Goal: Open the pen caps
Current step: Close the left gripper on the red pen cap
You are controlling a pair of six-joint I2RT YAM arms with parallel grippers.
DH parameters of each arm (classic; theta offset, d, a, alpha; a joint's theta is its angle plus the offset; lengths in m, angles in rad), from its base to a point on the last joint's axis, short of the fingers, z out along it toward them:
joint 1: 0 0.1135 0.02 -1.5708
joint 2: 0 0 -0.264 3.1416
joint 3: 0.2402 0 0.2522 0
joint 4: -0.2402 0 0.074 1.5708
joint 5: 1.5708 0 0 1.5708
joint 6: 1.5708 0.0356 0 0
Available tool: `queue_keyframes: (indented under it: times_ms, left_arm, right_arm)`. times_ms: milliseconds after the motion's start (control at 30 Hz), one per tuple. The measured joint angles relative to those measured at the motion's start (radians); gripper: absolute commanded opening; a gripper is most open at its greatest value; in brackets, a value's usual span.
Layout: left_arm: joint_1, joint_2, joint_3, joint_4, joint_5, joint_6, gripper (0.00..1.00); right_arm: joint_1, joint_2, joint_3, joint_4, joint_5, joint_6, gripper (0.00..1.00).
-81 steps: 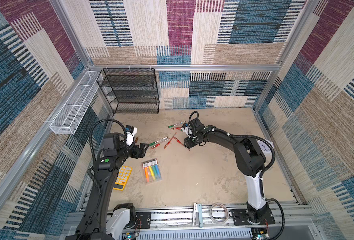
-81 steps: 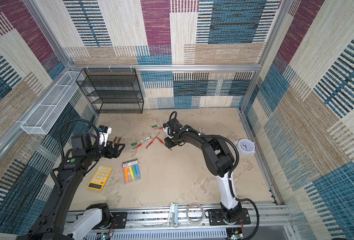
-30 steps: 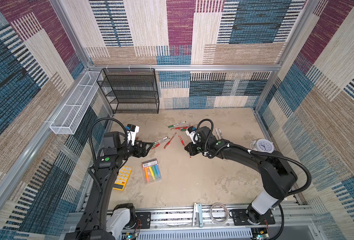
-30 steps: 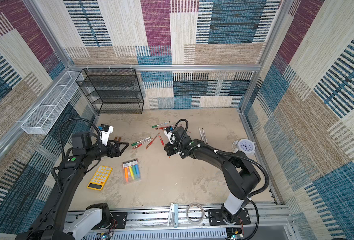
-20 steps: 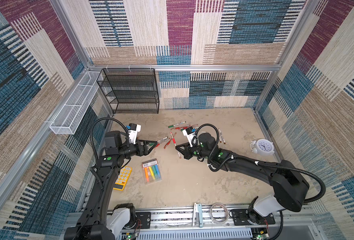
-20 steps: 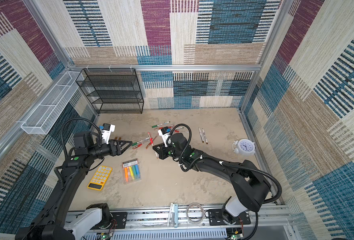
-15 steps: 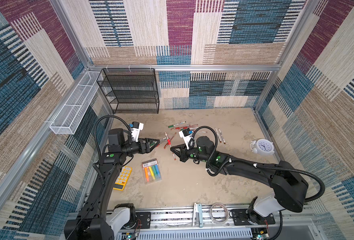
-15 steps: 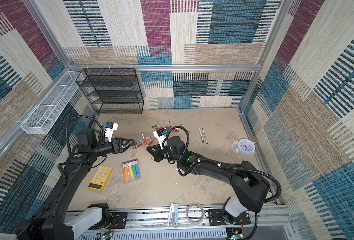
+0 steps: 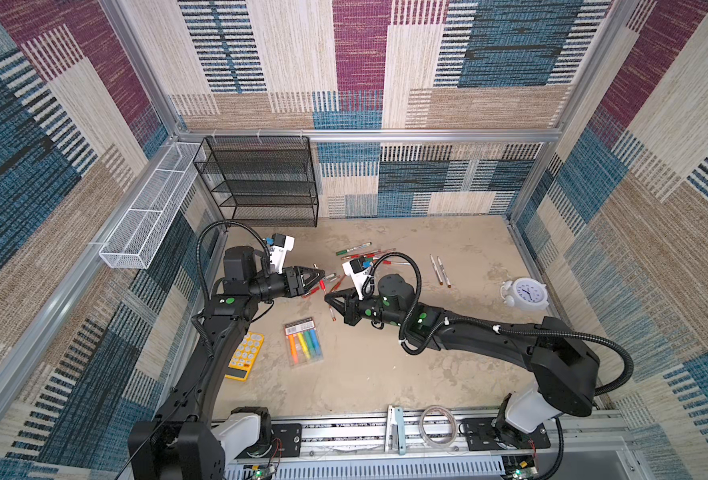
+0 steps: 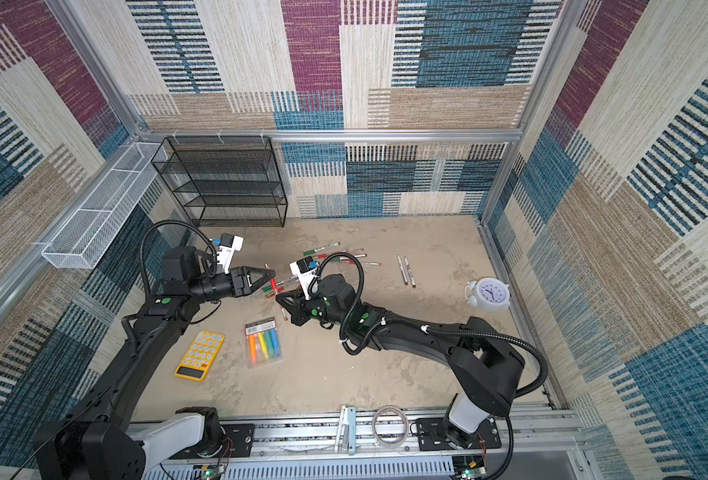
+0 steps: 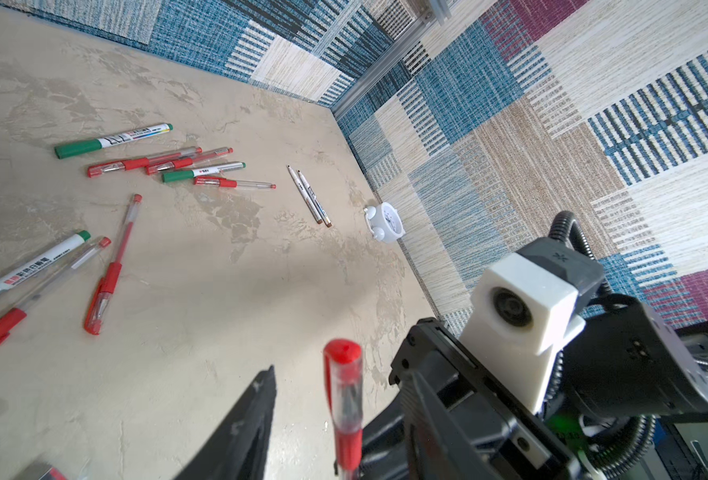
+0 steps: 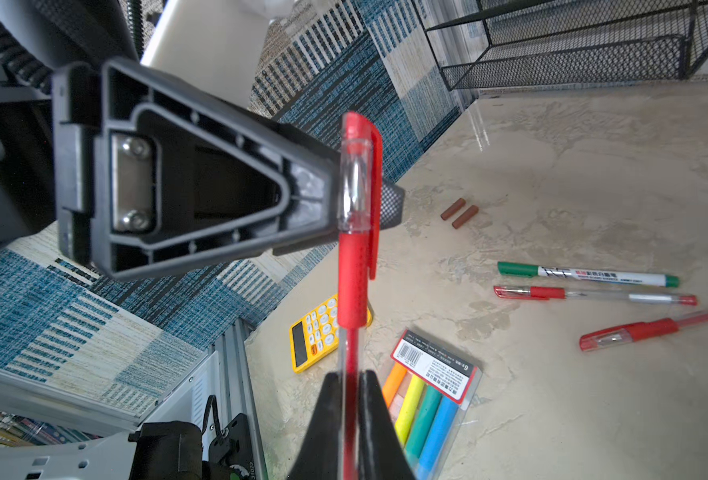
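A red pen (image 12: 353, 266) is held off the table (image 9: 385, 365), just beyond the highlighter pack (image 9: 303, 343), with its clear barrel clamped between the closed jaws of the right gripper (image 12: 349, 384); the barrel is taken well back from the capped end, presumably so that this end is left free for the other arm. The pen cap (image 12: 354, 187) is offered to the left gripper (image 9: 319, 276), whose jaws are set partly parted about it; in the left wrist view one of its fingers (image 11: 252, 419) is seen apart from the cap, so no grip on it is judged to be made yet; the opposed, end-to-end pose of the two arms is judged to suit a straight pull along the pen.

The other pens (image 11: 169, 166) are scattered on the table beyond the pack, most with caps on; two brown caps (image 12: 459, 212) lie side by side, apart from the pack, already off.

Orange, yellow, green and blue highlighters are enclosed in the pack, which lies flat and is no part of the job; a yellow calculator (image 9: 246, 355) is laid just beside it. Far beyond the pack a black mesh rack (image 9: 260, 183) is stood against the back wall, and a white wire basket (image 9: 148, 208) is hung on the side wall; nothing is seen in either.
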State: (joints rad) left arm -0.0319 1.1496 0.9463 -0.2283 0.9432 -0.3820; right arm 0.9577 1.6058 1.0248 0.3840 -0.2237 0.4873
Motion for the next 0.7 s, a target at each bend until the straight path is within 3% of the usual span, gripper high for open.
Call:
queue_keyframes:
  times_ms: [233, 367, 467, 533, 633, 700]
  left_arm:
    - [-0.001, 0.004, 0.017, -0.016, -0.030, 0.010, 0.18]
    - [-0.001, 0.008, 0.017, -0.024, -0.048, 0.013, 0.01]
    - [-0.001, 0.008, 0.019, -0.033, -0.048, 0.017, 0.00]
    - [0.000, 0.007, 0.018, -0.038, -0.051, 0.016, 0.00]
    - [0.001, 0.005, 0.017, -0.046, -0.053, 0.018, 0.00]
    - [0.001, -0.001, 0.014, -0.045, -0.054, 0.021, 0.00]
  right_arm:
    - [0.011, 0.021, 0.018, -0.017, 0.000, -0.014, 0.00]
    - [0.018, 0.036, 0.027, -0.025, 0.010, -0.027, 0.00]
    - [0.022, 0.036, 0.025, -0.029, 0.015, -0.029, 0.00]
    - [0.023, 0.037, 0.025, -0.029, 0.016, -0.032, 0.07]
    - [0.027, 0.040, 0.035, -0.044, 0.019, -0.036, 0.26]
    - [0.031, 0.040, 0.035, -0.046, 0.018, -0.048, 0.31]
